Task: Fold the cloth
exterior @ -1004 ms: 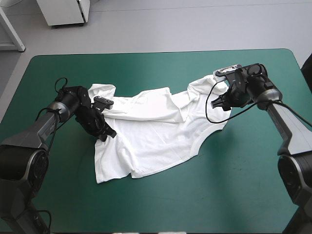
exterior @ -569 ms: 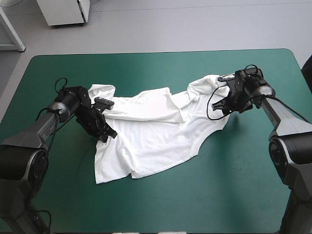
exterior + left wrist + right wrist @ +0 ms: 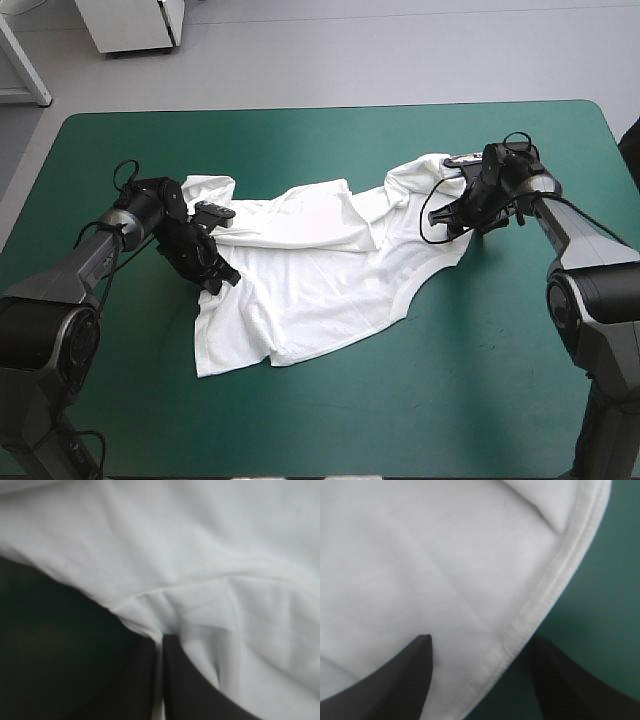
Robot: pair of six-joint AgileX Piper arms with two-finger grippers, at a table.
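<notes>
The T-shirt [image 3: 320, 270] lies loosely spread and wrinkled across the middle of the bench [image 3: 480, 380], with one end bunched toward the far right. My left end effector [image 3: 161, 639] is clenched on a pinch of the shirt's left edge. My right end effector [image 3: 481, 639] is released. Its black fingers [image 3: 405, 680] stand apart over the stitched hem [image 3: 540, 605], white cloth under one and teal-green cover under the other.

I judge the step in hand is taking the second grip. To do it well, I'd lower the right until the fingers bracket the hem. I'd close on the stitched edge alone, not the loose fold [image 3: 555, 515] ahead of it, and confirm the hold before lifting. After that I'd move both arms together, taut enough to smooth the shirt but not enough to pull it from the left pinch.
</notes>
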